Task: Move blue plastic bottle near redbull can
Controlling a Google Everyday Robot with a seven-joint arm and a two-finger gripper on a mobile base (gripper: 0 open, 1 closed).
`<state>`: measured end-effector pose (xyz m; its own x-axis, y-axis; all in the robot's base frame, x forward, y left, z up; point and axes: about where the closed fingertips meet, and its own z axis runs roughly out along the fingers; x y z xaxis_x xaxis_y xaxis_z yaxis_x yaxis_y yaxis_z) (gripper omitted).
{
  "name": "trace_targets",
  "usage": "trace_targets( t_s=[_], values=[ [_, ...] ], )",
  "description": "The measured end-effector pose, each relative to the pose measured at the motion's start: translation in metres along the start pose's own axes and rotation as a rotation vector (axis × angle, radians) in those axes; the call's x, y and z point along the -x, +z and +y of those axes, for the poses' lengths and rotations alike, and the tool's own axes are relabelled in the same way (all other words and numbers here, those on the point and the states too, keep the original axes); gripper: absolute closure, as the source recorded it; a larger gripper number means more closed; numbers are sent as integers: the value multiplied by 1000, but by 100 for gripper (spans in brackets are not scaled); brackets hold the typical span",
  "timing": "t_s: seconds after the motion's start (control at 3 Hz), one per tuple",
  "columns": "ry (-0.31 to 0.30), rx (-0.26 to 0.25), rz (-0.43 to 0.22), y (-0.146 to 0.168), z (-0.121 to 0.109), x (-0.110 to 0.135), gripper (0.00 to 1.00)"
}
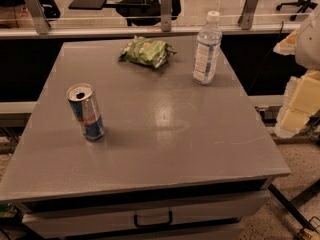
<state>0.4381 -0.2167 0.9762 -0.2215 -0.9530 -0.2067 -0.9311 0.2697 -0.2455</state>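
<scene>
Grey and bare across most of its top, the bench carries three things set well apart, with a drawer handle showing on its front below.

The pale yellow fingers of the robot's right hand are off the bench's right side, clear of the work.

Tallest on the top is the blue plastic bottle. It stands upright on its base near the far right corner with its white cap on. Nothing touches it, and its sides look open to a grasp from the front or the right.

Next in size is a crumpled green snack bag, which lies flat toward the far edge, to the left of the bottle. It sits behind the straight line from bottle to can, so it probably will not block the carry.

Smallest is the redbull can, upright at the left of the bench, nearer the front, its silver top showing a dark opening. Bare surface lies on its right and in front, likely leaving room to set the bottle down without knocking it.

Bottle and can stand well apart, so the move is not yet done.

Nowhere over the bench does the robot's hand show. A whitish shape at the right edge is part of that hand, which is open.
</scene>
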Motion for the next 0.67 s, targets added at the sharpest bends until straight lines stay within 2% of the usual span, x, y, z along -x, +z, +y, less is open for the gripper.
trace_targets(
  t_s=[0.67],
  values=[
    [14,-16,13,5,-16,4,0]
  ],
)
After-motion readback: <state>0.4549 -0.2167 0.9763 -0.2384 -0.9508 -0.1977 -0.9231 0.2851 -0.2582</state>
